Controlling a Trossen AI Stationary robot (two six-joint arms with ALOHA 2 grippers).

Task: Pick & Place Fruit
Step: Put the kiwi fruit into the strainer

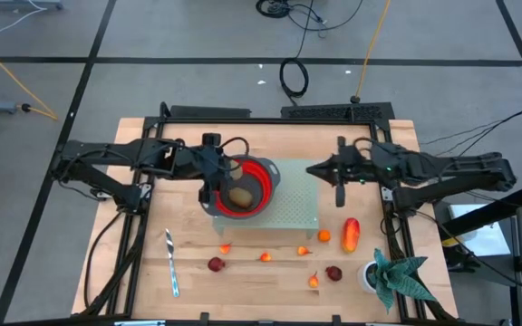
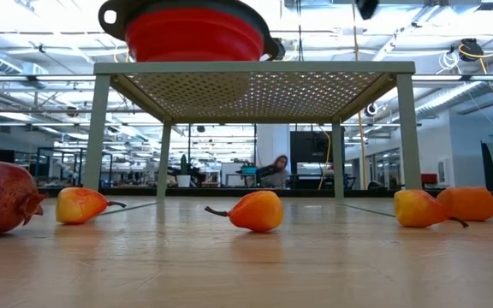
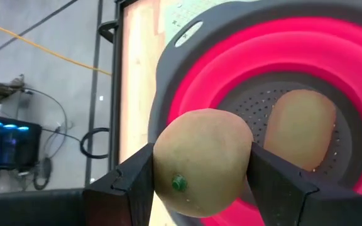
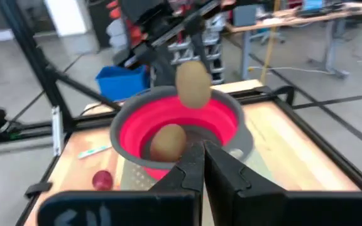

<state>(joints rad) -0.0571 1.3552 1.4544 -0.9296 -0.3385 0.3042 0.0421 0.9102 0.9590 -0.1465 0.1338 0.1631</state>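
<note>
Dark red fruit (image 2: pixel 2 197) cut off at the low view's edge; bowl (image 2: pixel 191 32) clipped above.

One kiwi (image 3: pixel 201 162) hangs gripped above another kiwi (image 3: pixel 301 129) lying in the bowl.

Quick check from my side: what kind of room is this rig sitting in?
Likely a robotics lab or open workshop: cables trail over the grey floor, rows of desks with a seated person fill the background, and exposed ceiling lights hang overhead.
</note>
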